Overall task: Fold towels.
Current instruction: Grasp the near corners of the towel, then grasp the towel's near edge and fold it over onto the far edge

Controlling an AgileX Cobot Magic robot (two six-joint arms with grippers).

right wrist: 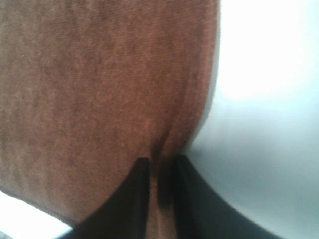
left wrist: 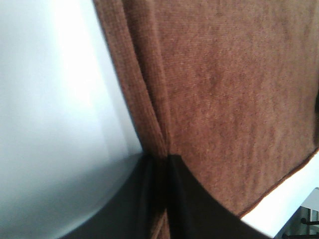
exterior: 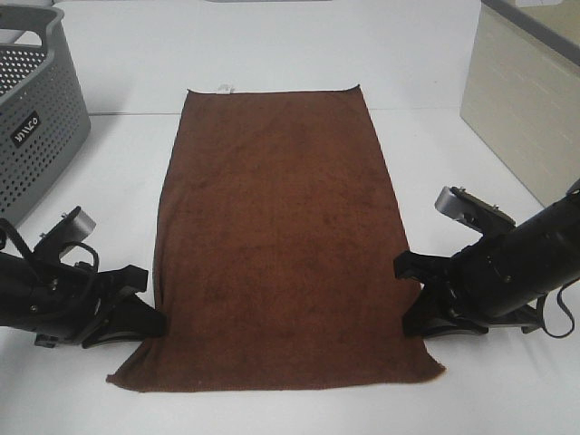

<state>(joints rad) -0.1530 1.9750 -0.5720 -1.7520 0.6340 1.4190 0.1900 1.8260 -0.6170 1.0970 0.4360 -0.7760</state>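
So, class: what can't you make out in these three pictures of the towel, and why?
Basket: overhead view, cut off by the left edge.
Tag on the towel: overhead view, too small to read.
Right arm: overhead view, cut off by the right edge.
Towel's surface: right wrist view, blurred.

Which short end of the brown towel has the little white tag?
The far end of the towel, top of the high view: the white tag sticks out there; the near end shows none.
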